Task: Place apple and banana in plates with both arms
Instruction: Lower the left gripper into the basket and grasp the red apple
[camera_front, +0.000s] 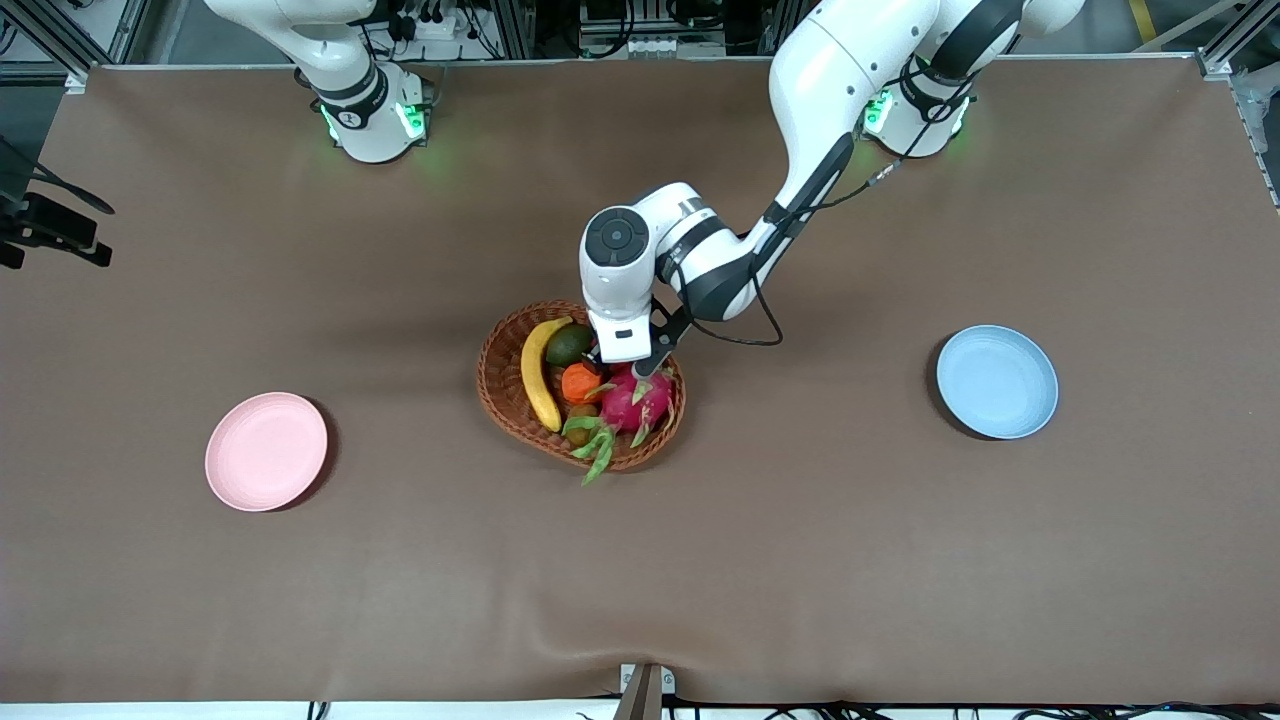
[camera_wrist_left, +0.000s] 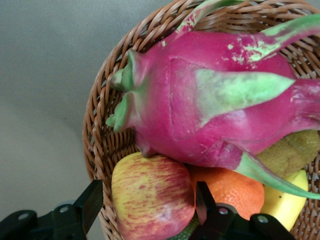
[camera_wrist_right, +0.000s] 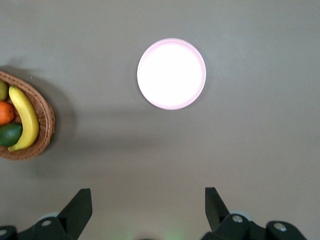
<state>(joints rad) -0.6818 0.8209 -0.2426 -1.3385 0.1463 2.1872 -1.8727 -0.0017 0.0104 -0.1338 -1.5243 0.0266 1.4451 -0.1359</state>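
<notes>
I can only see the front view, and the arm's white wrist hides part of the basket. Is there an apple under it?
Observer: Yes. A red-and-yellow apple lies in the basket, beside the dragon fruit.
Operator: What is the arm doing to it?
Observer: The left tool is open, with one finger on either side of the apple.
Operator: And the other arm's tool?
Observer: The right tool waits open, up over the table by the pink plate.

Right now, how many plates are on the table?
2. The pink plate lies toward the right arm's end of the table, the blue plate toward the left arm's end, with the basket between them. None looks hidden.
</notes>
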